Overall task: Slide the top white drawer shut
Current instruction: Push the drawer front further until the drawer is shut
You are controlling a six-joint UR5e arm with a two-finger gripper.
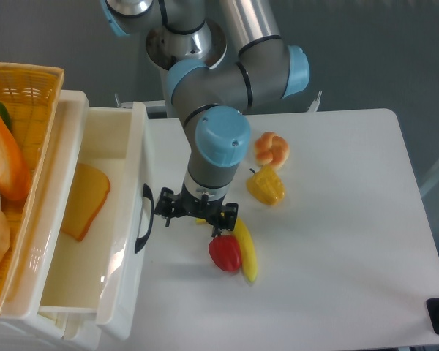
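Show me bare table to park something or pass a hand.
Free: the table's right half, past the yellow pepper and banana, and the front strip below the red pepper. Crowded: between the top white drawer and the claw.

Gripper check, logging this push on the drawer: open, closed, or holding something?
Gripper: beside the top white drawer front by its handle; open.
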